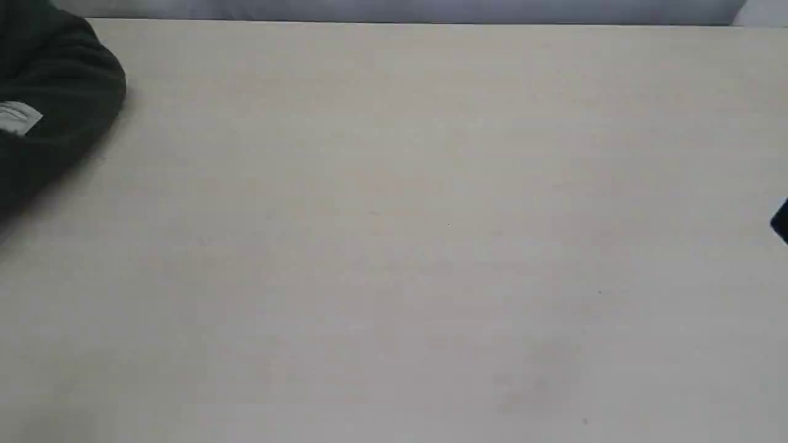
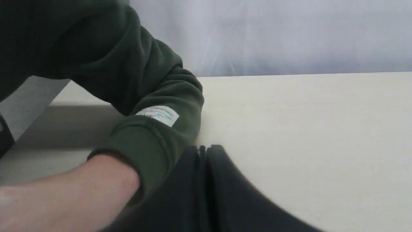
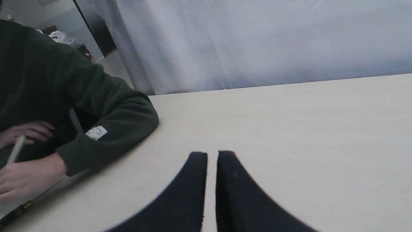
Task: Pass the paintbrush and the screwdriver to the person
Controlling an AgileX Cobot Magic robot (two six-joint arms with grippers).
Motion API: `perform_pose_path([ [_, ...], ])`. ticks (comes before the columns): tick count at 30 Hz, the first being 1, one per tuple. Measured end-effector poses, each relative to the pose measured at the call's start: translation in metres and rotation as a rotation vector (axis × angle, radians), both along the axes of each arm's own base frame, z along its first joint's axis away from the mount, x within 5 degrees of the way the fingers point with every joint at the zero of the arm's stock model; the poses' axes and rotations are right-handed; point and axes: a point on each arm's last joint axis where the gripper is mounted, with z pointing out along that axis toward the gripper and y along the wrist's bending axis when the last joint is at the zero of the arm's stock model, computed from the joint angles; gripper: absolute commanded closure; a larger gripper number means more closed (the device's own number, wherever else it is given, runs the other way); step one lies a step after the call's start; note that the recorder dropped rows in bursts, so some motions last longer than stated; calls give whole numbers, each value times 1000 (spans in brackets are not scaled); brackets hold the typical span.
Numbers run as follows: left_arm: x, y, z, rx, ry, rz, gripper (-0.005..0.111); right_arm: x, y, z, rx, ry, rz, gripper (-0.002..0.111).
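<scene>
The person's dark green sleeve [image 1: 55,104] with a white label rests on the table's far left corner. In the right wrist view the person's hand [image 3: 25,177] lies over the screwdriver [image 3: 24,207], a slim tool with a black handle, a gold collar and a thin shaft, low by the table edge. A pale stick between the person's hands looks like the paintbrush [image 3: 16,149] handle; the rest of it is hidden. My right gripper [image 3: 212,155] is shut and empty, well away from the person. My left gripper [image 2: 203,148] is shut and empty, close beside the person's forearm [image 2: 64,193].
The pale table [image 1: 394,246] fills the exterior view with nothing lying on it. A small dark piece [image 1: 780,221] pokes in at its right edge. A white curtain [image 3: 257,42] hangs behind the table's far edge.
</scene>
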Motion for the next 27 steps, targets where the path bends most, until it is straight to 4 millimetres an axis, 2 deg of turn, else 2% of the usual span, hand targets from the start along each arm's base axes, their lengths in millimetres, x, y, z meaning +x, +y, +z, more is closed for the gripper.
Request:
perform_pose_path([
  [4, 0, 0, 0, 0, 0, 0, 107, -4, -1, -12, 55, -22, -1, 104],
  [10, 0, 0, 0, 0, 0, 0, 107, 2, -1, -35, 98, -36, -29, 104],
  [17, 0, 0, 0, 0, 0, 0, 107, 10, -2, -72, 79, -40, -71, 104],
  [27, 0, 0, 0, 0, 0, 0, 107, 10, -2, -73, -76, -129, -57, 104],
])
